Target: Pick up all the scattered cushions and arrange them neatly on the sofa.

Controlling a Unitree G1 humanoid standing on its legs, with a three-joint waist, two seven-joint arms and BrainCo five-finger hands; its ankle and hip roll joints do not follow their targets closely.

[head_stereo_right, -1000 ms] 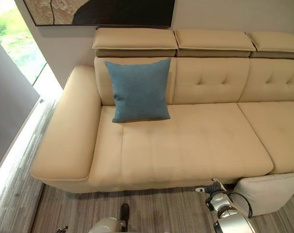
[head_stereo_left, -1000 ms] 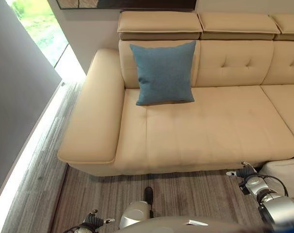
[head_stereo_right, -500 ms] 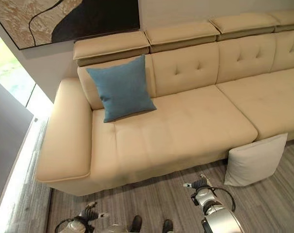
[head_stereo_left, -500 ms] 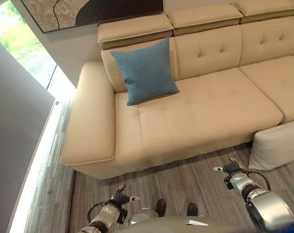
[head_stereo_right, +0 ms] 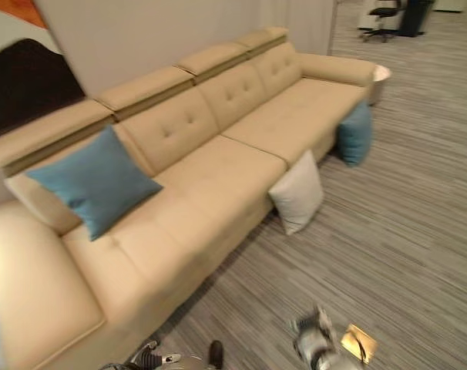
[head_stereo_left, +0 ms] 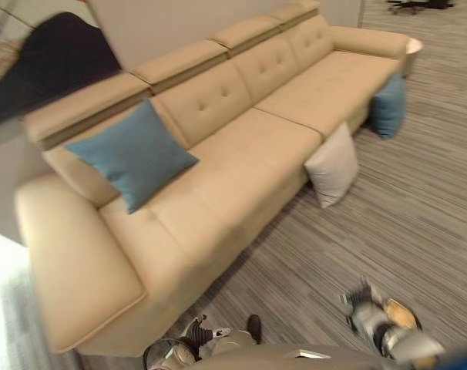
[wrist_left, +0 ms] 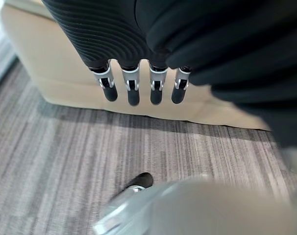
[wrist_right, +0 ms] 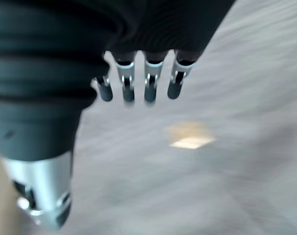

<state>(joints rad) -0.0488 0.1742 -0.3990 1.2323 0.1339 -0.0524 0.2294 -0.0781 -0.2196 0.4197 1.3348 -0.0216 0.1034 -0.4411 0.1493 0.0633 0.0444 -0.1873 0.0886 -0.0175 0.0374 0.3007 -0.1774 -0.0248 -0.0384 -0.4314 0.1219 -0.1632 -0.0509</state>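
Sofa (head_stereo_right: pixel 218 166): one blue cushion (head_stereo_right: pixel 91 181) stands propped against the backrest at the near end. Two cushions are not yet placed: a white cushion (head_stereo_right: pixel 297 193) leans upright on the floor (head_stereo_right: pixel 403 177) against the sofa front, and a second blue cushion (head_stereo_right: pixel 355 132) leans against the front farther along.

Left hand (wrist_left: pixel 138 88): fingers straight and relaxed, holding nothing, hanging low near the sofa's front corner. Right hand (wrist_right: pixel 138 85): fingers likewise straight and empty, over bare floor, well apart from both floor cushions.

Risks, as judged: the white cushion is soft and merely leaning; a one-handed grasp at its top edge could let it fold or slip, and a push from straight fingers would tip it flat. The farther blue cushion sits close to the sofa end, so a reach from this stance would likely fall short.

Change from the earlier frames: the camera has swung to the robot's right, bringing the full length of the sofa and the second blue cushion into view. The placed cushion itself appears unmoved. Both hands remain empty.
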